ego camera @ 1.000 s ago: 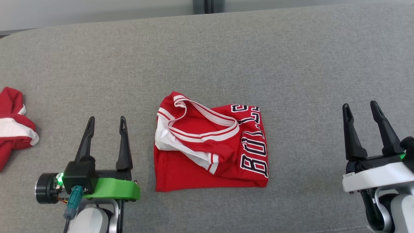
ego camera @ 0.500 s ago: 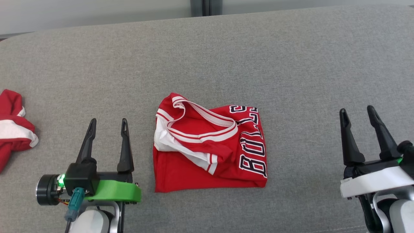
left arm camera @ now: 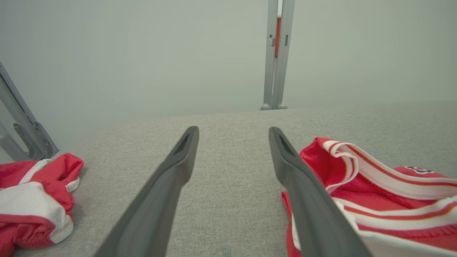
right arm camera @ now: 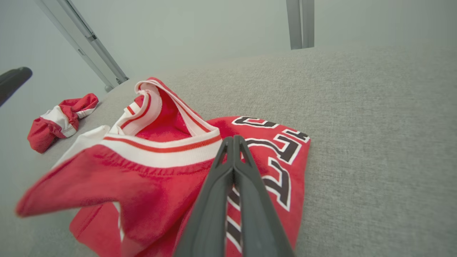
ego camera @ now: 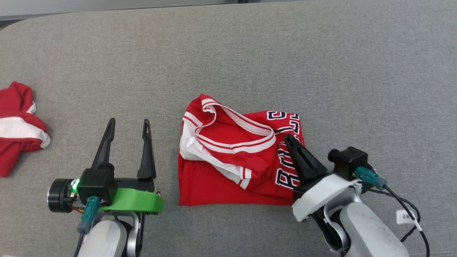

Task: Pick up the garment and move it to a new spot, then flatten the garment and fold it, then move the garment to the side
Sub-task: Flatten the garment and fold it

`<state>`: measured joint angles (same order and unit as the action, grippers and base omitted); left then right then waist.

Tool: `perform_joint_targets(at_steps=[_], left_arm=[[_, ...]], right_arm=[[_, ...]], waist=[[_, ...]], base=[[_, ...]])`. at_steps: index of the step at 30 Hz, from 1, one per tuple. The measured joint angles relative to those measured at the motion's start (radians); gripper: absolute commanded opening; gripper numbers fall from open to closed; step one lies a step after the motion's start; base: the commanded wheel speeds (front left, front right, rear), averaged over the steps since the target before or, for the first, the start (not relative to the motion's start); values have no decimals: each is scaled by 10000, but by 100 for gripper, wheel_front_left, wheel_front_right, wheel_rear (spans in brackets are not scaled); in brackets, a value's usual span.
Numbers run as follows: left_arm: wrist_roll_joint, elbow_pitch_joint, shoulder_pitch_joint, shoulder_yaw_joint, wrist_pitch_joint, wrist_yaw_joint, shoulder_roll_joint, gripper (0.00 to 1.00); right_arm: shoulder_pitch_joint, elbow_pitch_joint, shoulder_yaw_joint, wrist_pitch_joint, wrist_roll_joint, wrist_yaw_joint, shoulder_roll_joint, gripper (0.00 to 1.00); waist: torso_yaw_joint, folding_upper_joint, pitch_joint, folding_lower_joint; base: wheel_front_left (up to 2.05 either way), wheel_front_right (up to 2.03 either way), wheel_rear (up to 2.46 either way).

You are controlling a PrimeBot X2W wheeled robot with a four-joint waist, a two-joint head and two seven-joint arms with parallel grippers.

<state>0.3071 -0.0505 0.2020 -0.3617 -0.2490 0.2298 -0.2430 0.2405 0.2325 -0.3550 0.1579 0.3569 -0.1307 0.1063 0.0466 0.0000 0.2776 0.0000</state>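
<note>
Lowest in the head view, my right gripper has its fingers pressed together over the lettered right end of the garment. I can't tell whether any cloth is caught between them. My left gripper stands spread at lower left, just beside the garment's left edge and touching nothing. The garment lies folded at centre frame. It is thin jersey cloth, light and limp I'd judge, and likely to sag open if lifted by one point. The banded neckline or a doubled corner looks the firmer hold. Beyond it the grey surface runs bare to its far edge at the top. A second red cloth sits at the far left, so the right offers more room.
</note>
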Motion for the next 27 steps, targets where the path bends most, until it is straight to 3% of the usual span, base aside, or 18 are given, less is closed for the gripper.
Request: perform_joint_targets(at_steps=[8,27], left_arm=[[-2,-161,133,-65,-73,-65,107,100],[-35,-247,261,-44,-119,-186,203,100]], right_arm=[[1081,1812,-1179,245,307,0,-211,0],[1840,2575,-4284,13,1580,0,-453,0]], waist=[[285,0,123,0],[342,0,259,0]], base=[[0,0,0],[0,0,0]])
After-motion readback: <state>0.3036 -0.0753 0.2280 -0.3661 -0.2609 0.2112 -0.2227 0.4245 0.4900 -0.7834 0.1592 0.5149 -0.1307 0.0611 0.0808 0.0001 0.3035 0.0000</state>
